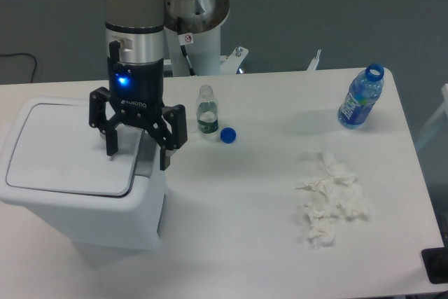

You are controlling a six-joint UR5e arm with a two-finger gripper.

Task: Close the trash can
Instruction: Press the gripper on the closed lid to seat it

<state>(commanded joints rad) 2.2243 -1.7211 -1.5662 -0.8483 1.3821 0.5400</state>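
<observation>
The trash can (pixel 105 215) is a big white boxy bin at the left of the table. Its flat white lid (pixel 66 148) lies down almost flush on the rim with a thin dark gap showing at its front right corner. My gripper (pixel 138 153) hangs over the lid's right edge, open, one fingertip (pixel 110 150) just above the lid and the other (pixel 164 162) past the bin's right side. Nothing is between the fingers.
A small clear bottle (pixel 206 110) stands uncapped near the bin, its blue cap (pixel 227 134) beside it. A blue water bottle (pixel 360 97) stands at the far right. Crumpled white tissues (pixel 329 197) lie at the right front. The robot base (pixel 192 26) rises behind.
</observation>
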